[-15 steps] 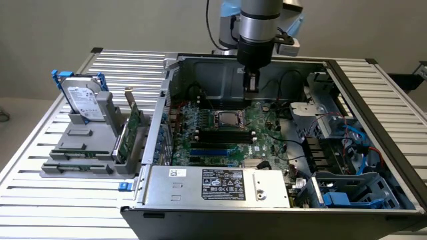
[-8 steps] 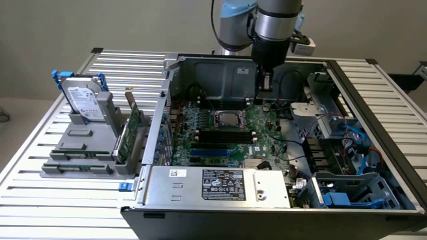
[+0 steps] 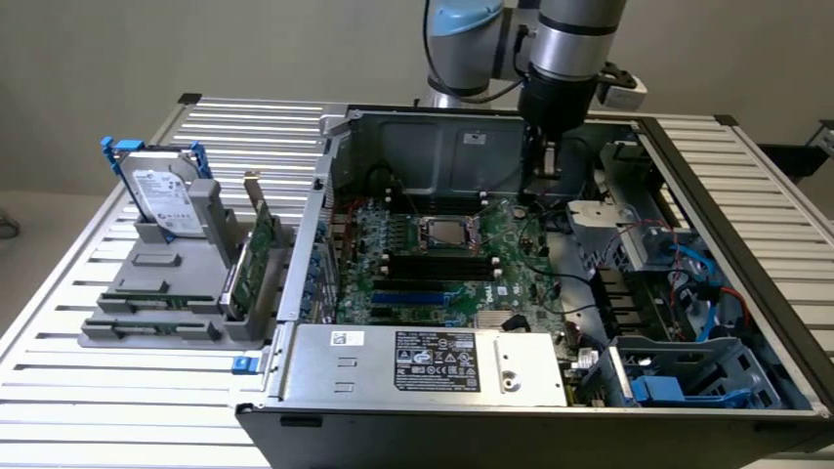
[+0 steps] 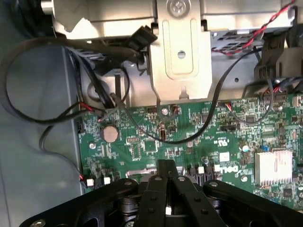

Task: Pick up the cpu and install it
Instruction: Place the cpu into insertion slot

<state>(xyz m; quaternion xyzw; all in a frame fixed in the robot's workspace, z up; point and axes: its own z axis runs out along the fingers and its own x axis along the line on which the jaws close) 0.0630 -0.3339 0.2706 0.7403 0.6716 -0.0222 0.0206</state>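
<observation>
So the arm (image 3: 573, 39) is reaching down into the open PC case (image 3: 729, 195), which sits on the slatted tabletop (image 3: 78, 391). It hangs over the back corner of the motherboard (image 3: 521, 278), close to the rear wall on the exterior view's right.

The fingers (image 4: 156, 194) are pressed fully together with nothing between them. In the wrist view they sit just above the edge of the green board, with a coin cell battery (image 4: 110, 133) off to one side and a small finned heatsink (image 4: 273, 165) off to the other. A bent metal bracket (image 4: 182, 52) and a bunch of loose black cables (image 4: 28, 85) are past the board edge.

The cpu (image 3: 444, 233) is the silvery square in the middle of the motherboard. As far as I can tell it's lying flat inside the metal socket frame (image 3: 420, 234), well apart from the fingers and over toward the exterior view's left of them.

Outside the case, on the exterior view's left, there's a grey holder (image 3: 144, 313) with a labelled hard drive (image 3: 163, 195) standing upright in it and an expansion card (image 3: 261, 259) on edge beside it. The power supply (image 3: 431, 362), with its black label, fills the near side of the case.
</observation>
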